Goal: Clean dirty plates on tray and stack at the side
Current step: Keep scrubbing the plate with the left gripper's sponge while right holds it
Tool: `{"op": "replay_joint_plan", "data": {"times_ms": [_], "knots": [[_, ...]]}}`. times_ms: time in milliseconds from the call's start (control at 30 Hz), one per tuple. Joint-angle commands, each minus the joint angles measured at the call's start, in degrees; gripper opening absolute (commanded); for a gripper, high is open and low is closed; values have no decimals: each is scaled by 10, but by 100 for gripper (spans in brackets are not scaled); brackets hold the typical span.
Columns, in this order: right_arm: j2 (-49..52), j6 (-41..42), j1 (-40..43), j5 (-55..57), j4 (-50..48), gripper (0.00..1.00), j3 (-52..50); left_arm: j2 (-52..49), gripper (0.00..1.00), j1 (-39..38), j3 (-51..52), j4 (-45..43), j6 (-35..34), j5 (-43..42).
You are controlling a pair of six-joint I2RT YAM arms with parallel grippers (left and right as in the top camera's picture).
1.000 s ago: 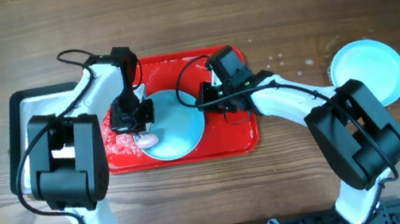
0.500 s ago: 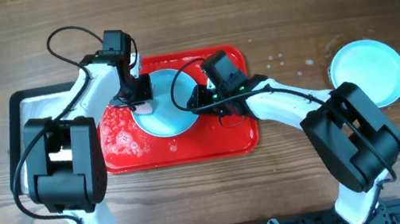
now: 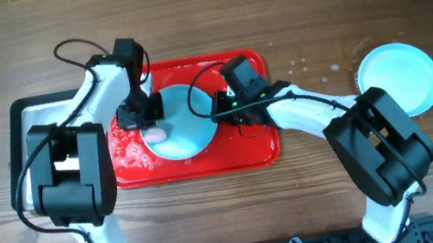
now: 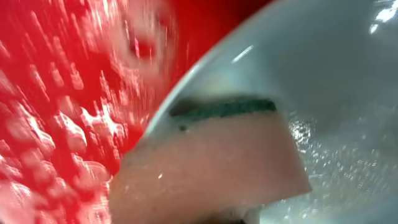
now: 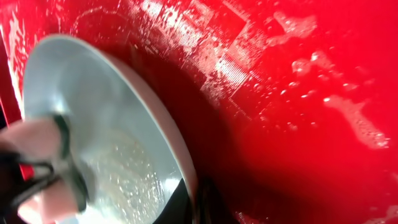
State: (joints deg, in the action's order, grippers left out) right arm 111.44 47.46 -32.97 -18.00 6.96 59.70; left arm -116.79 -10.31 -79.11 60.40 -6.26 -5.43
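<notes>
A pale turquoise plate stands tilted over the foamy red tray. My right gripper is shut on its right rim; in the right wrist view the fingers pinch the rim of the plate above the tray. My left gripper is shut on a pink sponge pressed against the plate's left side. The left wrist view shows that sponge, with its dark green scouring layer, lying on the wet plate. Another turquoise plate rests on the table at the far right.
A black-rimmed silvery metal tray lies left of the red tray, partly under my left arm. Water drops dot the wooden table between the red tray and the far plate. Foam covers the red tray's left part.
The left gripper and sponge went toward the tray's far edge, then came back down the plate's left side. The held plate shifted with them. The right gripper stays at the plate's right rim.
</notes>
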Motion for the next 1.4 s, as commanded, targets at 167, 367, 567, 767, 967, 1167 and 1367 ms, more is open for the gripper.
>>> {"op": "replay_joint_plan", "data": {"times_ms": [167,367,567,767,967,1167,1367], "knots": [[36,7,-5,-2,6,4,-12,-43,7,-3,1,112,-15,-150],[36,5,-5,-2,5,4,-12,-44,4,-3,17,5,-46,-108],[36,5,-5,-2,5,4,-12,-44,4,-5,60,-141,-145,4],[36,5,-5,-2,6,4,-12,-45,4,-46,76,-278,-187,160],[36,5,-5,-4,6,4,-12,-44,4,-104,76,-342,-133,191],[36,5,-5,-4,5,4,-12,-44,4,-163,75,-364,43,2],[36,3,-5,-6,5,4,-12,-44,4,-167,75,-361,90,-106]]}}
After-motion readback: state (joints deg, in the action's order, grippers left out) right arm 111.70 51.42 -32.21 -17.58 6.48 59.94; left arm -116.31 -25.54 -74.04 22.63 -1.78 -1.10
